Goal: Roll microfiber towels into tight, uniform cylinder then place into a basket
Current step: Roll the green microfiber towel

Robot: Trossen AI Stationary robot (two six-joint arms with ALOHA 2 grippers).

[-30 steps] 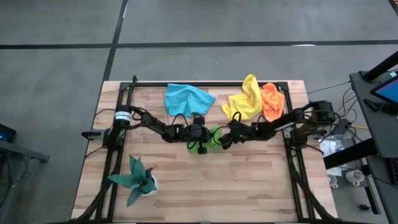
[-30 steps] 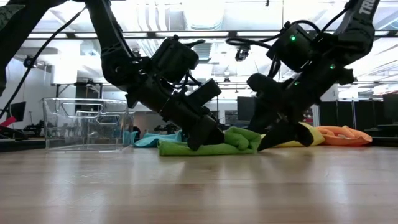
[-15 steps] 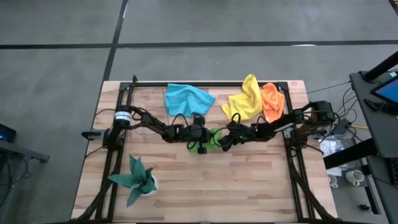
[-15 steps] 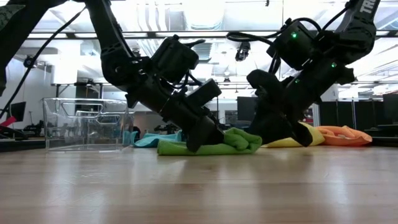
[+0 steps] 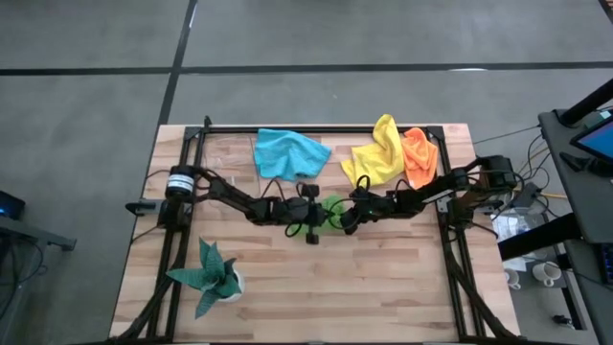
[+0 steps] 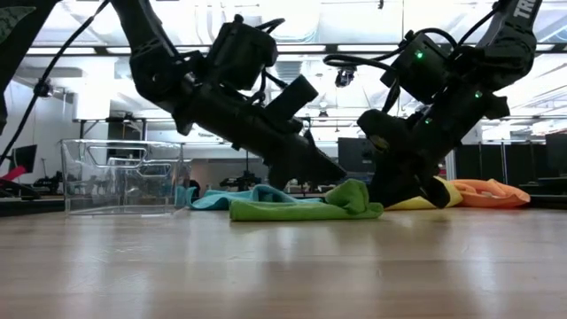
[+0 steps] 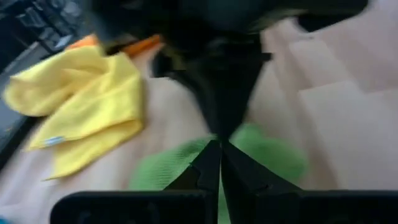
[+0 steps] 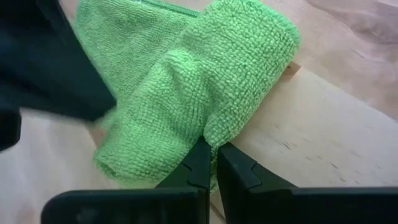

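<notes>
Lime green towel [image 5: 330,210] lies partly rolled at table centre, betw. both grippers. Right gripper [image 8: 208,163]: jaws fully closed, pinching the towel's rolled edge. Left gripper [image 7: 219,163]: jaws closed, nothing held, tips just above the towel's flat part. Blue towel [image 5: 287,151], yellow towel [image 5: 376,153] and orange towel [image 5: 419,155] lie loose along table's far edge. Basket [image 6: 120,175] stands apart, seen at left in low view.
</notes>
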